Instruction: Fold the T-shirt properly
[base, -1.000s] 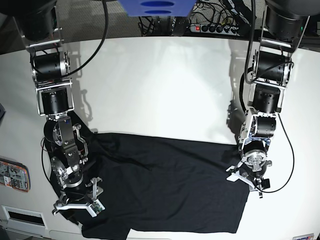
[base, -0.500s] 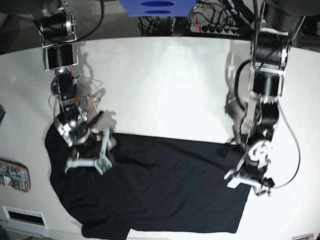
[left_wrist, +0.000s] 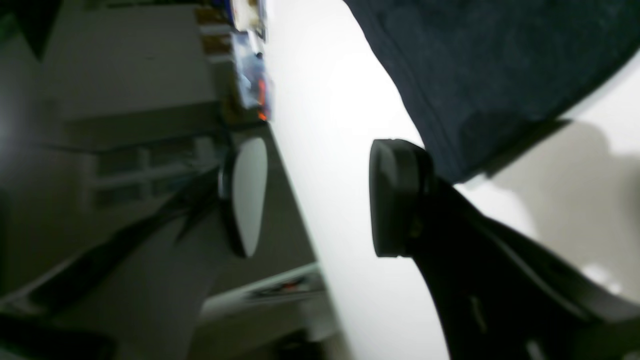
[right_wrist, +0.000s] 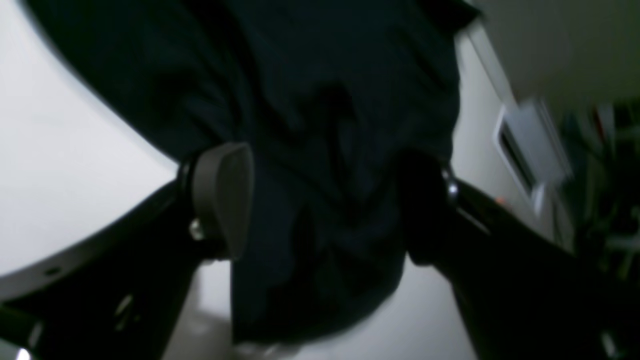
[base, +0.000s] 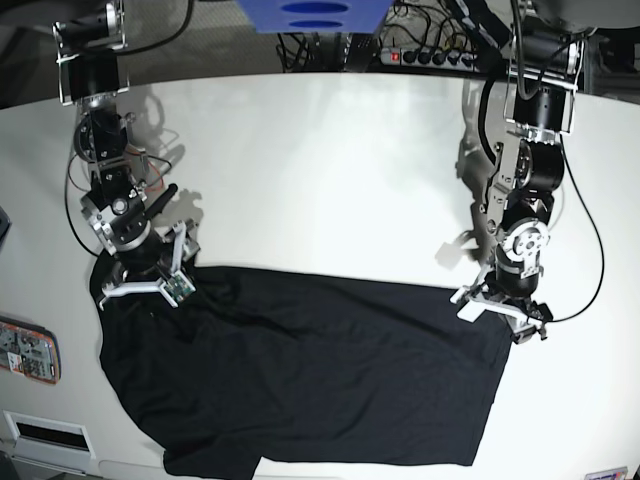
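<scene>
On the white table (base: 330, 160), the T-shirt (base: 300, 370) lies spread toward 6 o'clock. Right gripper (base: 140, 285) at 9 o'clock, jaws parted, hovering above the cloth. Left gripper (base: 503, 310) at 3 o'clock, jaws apart, empty.

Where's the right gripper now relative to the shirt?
In the base view, the right gripper is at the left, over the T-shirt's upper-left corner, jaws open.
</scene>
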